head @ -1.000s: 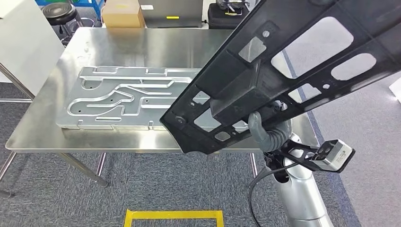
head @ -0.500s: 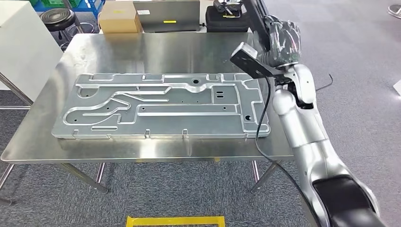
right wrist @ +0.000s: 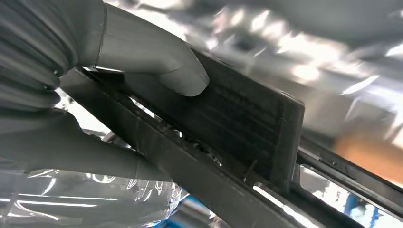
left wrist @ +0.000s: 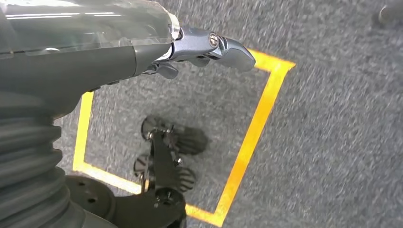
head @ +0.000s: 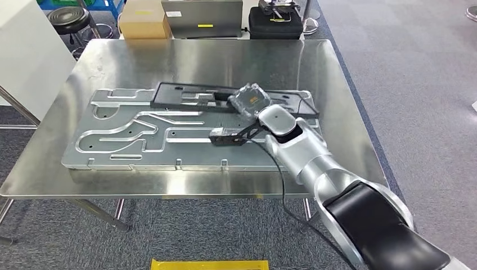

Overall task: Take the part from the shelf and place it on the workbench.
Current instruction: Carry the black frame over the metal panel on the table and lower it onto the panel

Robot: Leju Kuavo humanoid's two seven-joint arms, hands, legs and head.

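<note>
The black plastic frame part [head: 180, 95] is held in the air above the far part of the large machined aluminium plate [head: 140, 140] on the steel workbench [head: 197, 56]. My right hand [head: 250, 99], wrapped in clear film, grips the part near its middle. In the right wrist view the thick grey thumb [right wrist: 157, 61] presses on the part's dark ribbed block [right wrist: 247, 118], with the fingers under the rail. My left hand [left wrist: 142, 42] hangs beside my body over the carpet, holding nothing, its fingers [left wrist: 228, 47] stretched out.
Behind the workbench stand a cardboard box [head: 145, 21], a grey case [head: 201, 17], a black case [head: 275, 22] and a stool [head: 70, 17]. A white cabinet [head: 22, 50] is at the left. A yellow tape square [left wrist: 256, 123] marks the carpet.
The part, first held up close to the head camera and then raised at the table's far right, is being swung down over the aluminium plate. My right arm has lowered and reached left with it.
</note>
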